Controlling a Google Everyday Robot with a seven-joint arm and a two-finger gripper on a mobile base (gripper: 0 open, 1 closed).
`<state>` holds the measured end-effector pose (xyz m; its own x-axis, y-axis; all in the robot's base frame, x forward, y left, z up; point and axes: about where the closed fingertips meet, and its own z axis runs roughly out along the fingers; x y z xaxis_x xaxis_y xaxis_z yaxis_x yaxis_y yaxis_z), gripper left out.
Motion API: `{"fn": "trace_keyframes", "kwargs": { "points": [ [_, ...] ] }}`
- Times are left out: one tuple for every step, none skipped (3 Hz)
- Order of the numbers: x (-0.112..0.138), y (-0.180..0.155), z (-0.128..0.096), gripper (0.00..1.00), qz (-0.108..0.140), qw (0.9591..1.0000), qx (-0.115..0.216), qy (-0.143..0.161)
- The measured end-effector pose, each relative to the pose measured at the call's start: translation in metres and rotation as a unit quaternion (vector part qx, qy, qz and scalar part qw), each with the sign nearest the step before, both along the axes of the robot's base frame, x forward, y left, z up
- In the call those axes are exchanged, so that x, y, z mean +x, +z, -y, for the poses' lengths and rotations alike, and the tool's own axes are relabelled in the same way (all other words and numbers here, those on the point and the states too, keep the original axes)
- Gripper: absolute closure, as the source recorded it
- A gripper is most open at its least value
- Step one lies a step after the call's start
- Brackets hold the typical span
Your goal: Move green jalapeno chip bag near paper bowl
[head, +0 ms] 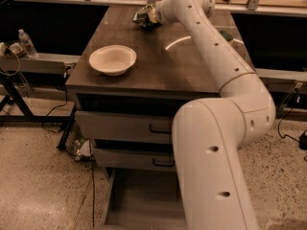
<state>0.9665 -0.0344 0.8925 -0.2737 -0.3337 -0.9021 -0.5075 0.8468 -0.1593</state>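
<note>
- The green jalapeno chip bag (141, 17) is at the far end of the table, near its back edge and a little left of the middle; it shows as a small crumpled dark green shape with pale marks.
- The gripper (150, 17) is right at the bag, on the bag's right side, and the two look to be touching. The gripper is clamped on the bag.
- Whether the bag rests on the tabletop or is raised just off it is unclear.
- The paper bowl (112, 60) sits upright on the near-left part of the tabletop, close to the left edge. It is cream-white and plain, with nothing in it.
- Bowl and bag are well apart, with a stretch of bare wood between them; the bag lies beyond the bowl and to its right.
- The arm (216, 56) is white and thick, rising from the lower right foreground, bending at an elbow beside the table's right edge and reaching diagonally across the top to the far end.
- The table (158, 71) has a dark brown wood-grain top with bright light glints near the arm.
- Below the top are two closed drawers (122, 126), each with a dark handle.
- To the left, a water bottle (27, 42) stands on a low grey ledge.
- The floor (33, 181) is speckled and pale.
</note>
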Motion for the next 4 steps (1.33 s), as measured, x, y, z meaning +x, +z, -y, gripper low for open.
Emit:
{"fn": "trace_keyframes", "kwargs": {
  "points": [
    [-0.045,0.014,-0.029,1.0,0.003,0.9964,-0.011,0.083],
    [-0.102,0.008,-0.029,1.0,-0.026,0.9882,-0.026,0.149],
    [-0.151,-0.006,-0.027,0.97,-0.059,0.9777,-0.033,0.199],
    [-0.187,-0.016,-0.037,0.8,-0.086,0.9642,-0.027,0.249]
  ]
}}
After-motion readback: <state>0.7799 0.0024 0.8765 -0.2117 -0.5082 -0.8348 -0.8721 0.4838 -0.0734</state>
